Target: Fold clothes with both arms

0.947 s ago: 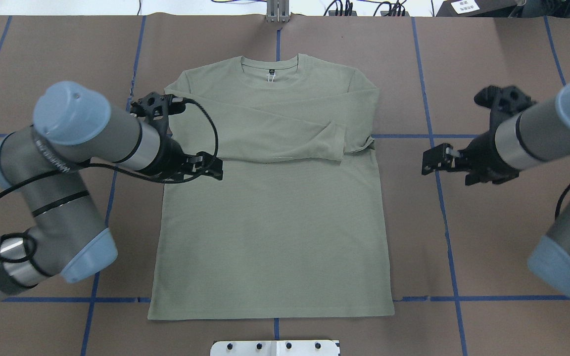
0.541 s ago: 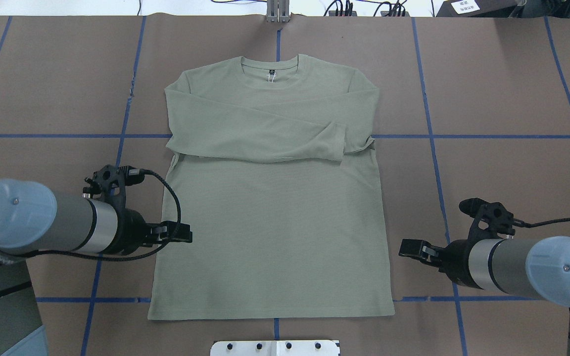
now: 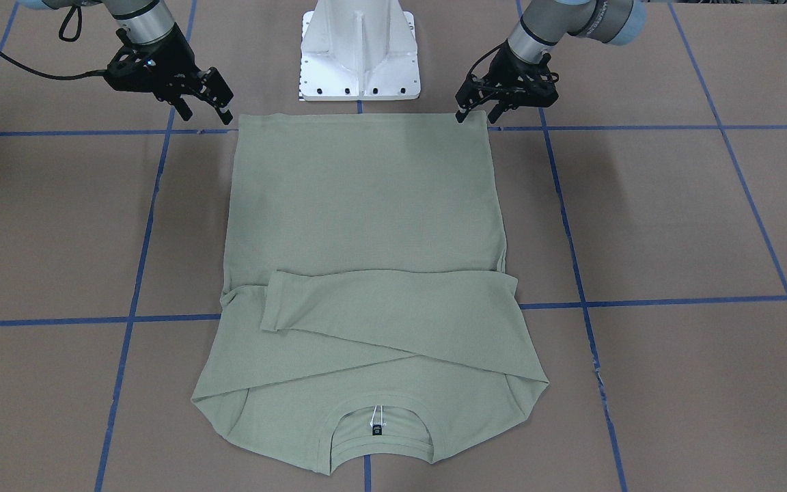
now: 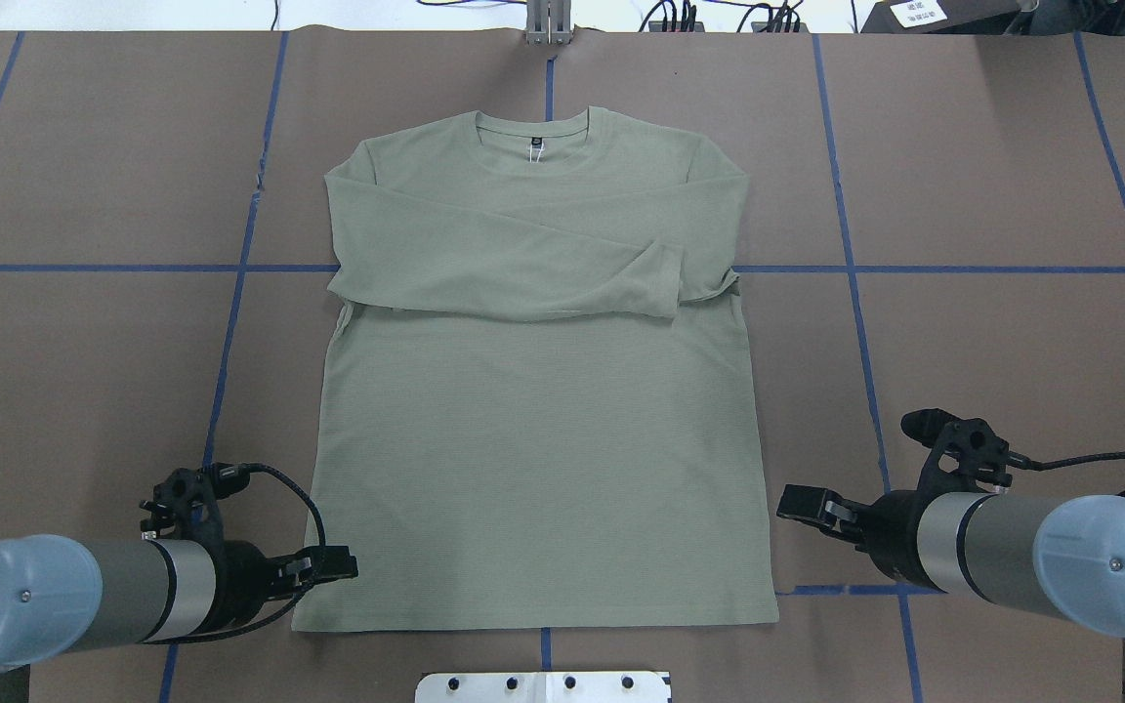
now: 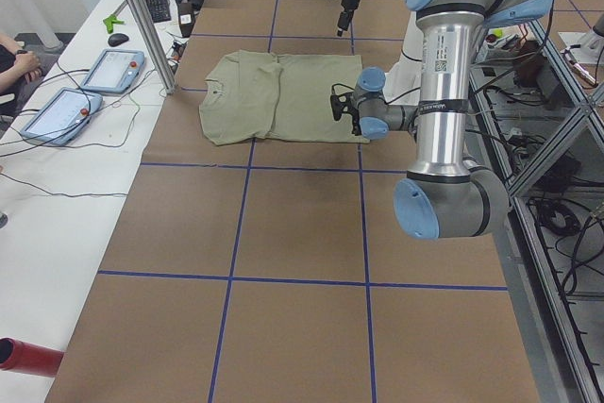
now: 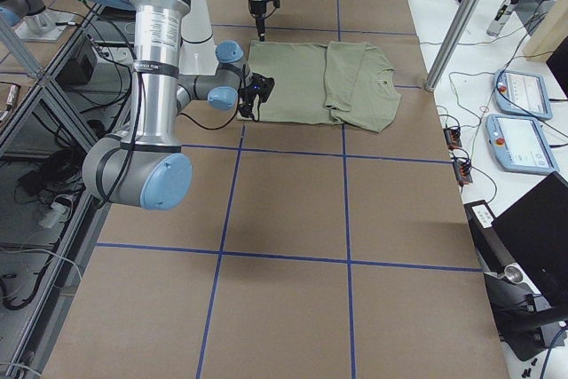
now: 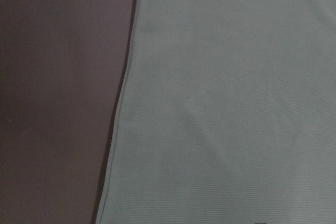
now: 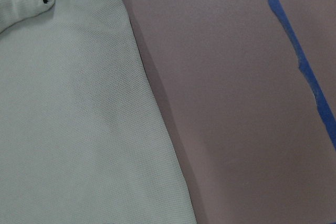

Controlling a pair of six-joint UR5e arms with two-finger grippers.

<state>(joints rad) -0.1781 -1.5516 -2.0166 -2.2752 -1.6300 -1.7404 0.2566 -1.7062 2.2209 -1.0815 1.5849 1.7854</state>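
Item 1, table (image 4: pixel 1012 195): brown paper cover marked into squares by blue tape lines (image 4: pixel 1012 268), running under and beyond both grippers. Item 2, shirt (image 4: pixel 533 439): pale sage-green, long-sleeved, laid flat and face up between the 2 grippers, hem end nearest them and collar end well away from both; both sleeves (image 4: pixel 523 264) folded across the chest, one over the other, far from either gripper. Item 3, left arm (image 4: pixel 84 596): silver-grey tube with light blue cap, lying low behind its gripper, black cable looped over the wrist. Item 4, right arm (image 4: pixel 1041 557): same build, set likewise behind its gripper. Item 5, white base pedestal (image 3: pixel 359 55): between the 2 grippers, just off the shirt's hem. Item 6, left gripper (image 4: pixel 333 566): black, jaws apart and holding nothing, tips at the hem corner on its own side, over the edge of the cloth. Item 7, right gripper (image 4: pixel 802 503): black, jaws spread wide and empty, just outside the shirt's side edge near the other hem corner, apart from the cloth. Item 8, neck tag (image 4: pixel 533 144): small, black, inside the collar, far from both grippers
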